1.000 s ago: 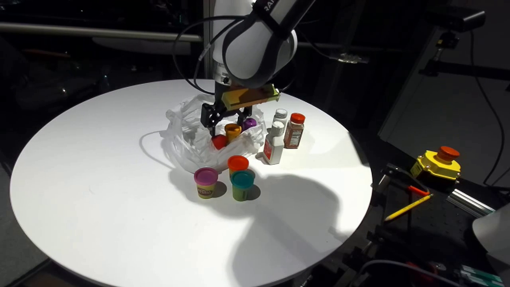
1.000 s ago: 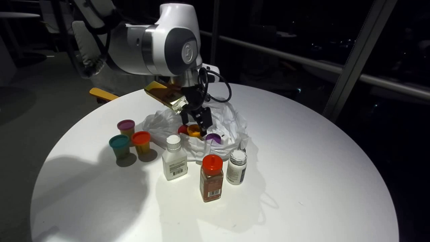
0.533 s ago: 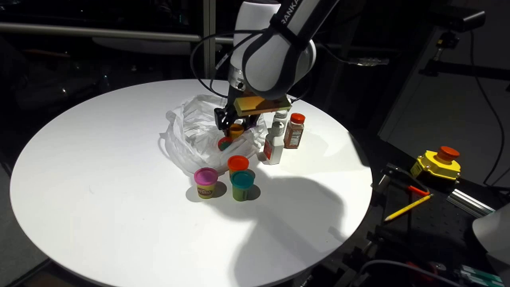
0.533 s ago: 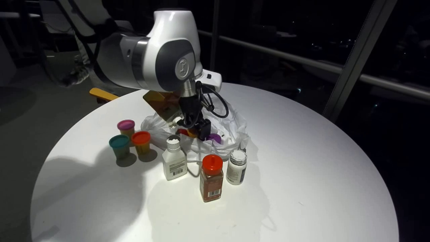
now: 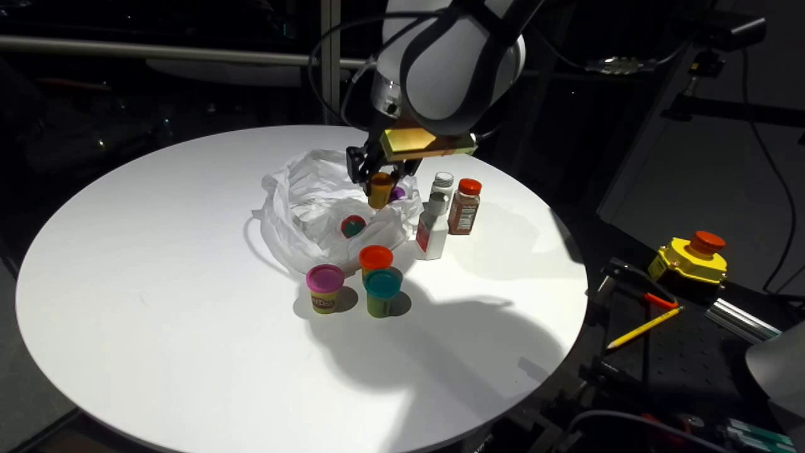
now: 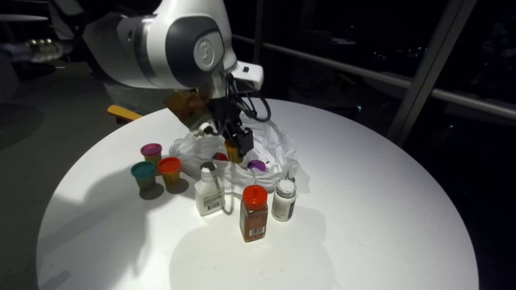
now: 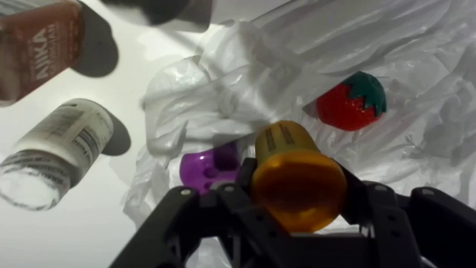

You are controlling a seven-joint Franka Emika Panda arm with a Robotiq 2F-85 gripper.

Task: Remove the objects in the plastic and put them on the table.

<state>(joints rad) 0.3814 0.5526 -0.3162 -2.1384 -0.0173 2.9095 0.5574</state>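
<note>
The white plastic bag [image 5: 281,229] lies crumpled and spread on the round white table [image 5: 157,314]. My gripper [image 7: 296,179] is shut on an orange-lidded tub [image 7: 284,139], with a finger on each side of it. In both exterior views this tub [image 5: 379,194] hangs above the bag's open middle. A red strawberry-like object with a green top [image 7: 351,104] rests on the plastic, clear of the fingers. On the other side, a purple object with small hollows [image 7: 208,167] sits in the bag; a finger partly covers it in the wrist view.
Three tubs stand in front of the bag: pink-lidded [image 5: 325,288], red-orange-lidded [image 5: 376,257] and teal-lidded [image 5: 382,294]. Beside the bag are a white bottle [image 6: 209,197], a red-capped spice jar [image 6: 254,221] and a white pill bottle [image 6: 284,203], close to the arm's path.
The jaws have come together on the orange-lidded tub and lifted it up off the bag. The strawberry-like object has rolled, so its green top now shows.
</note>
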